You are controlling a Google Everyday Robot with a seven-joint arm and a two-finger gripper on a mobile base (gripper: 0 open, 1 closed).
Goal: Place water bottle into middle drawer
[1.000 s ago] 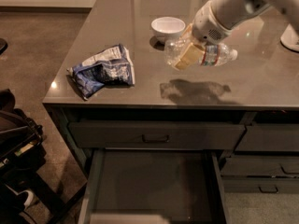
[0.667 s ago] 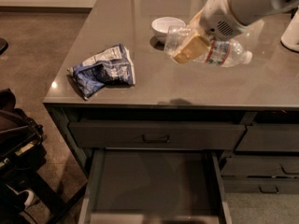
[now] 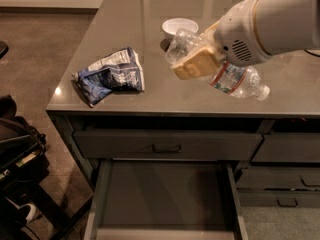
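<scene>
**Bottle held in the gripper over the counter, drawer open below**

- Water bottle point(image 3: 234, 81): lies tilted in the air, white cap down toward the near right, clear base up toward the far left. The red-and-white label band sits near the cap end. It shows against the near right part of the counter and appears lifted off the surface.
- Gripper point(image 3: 194, 59): closed around the bottle's clear base half. A tan finger pad point(image 3: 198, 65) presses the near side. The white arm point(image 3: 270, 21) enters from the right edge.
- Middle drawer point(image 3: 165, 194): pulled out toward the near side, below and left of the bottle. Its flat dark floor is bare, with thin side walls left and right.
- Top drawer point(image 3: 125, 144): closed, directly above the open one, with a small bar handle point(image 3: 167, 148) at its centre.
- More closed drawer fronts point(image 3: 287, 149) stand on the right.
- Counter point(image 3: 130, 14): grey, glossy, with light reflections on the far part.
- White bowl point(image 3: 179, 26): on the counter just beyond the gripper, partly behind the bottle's base.
- Blue-and-white snack bag point(image 3: 112, 76): crumpled, on the counter's near left, well apart from the bottle.
- Room: brown floor point(image 3: 35, 49) to the left. A dark bag-like object point(image 3: 15, 149) sits at the left edge beside the cabinet; I cannot tell what it is.
</scene>
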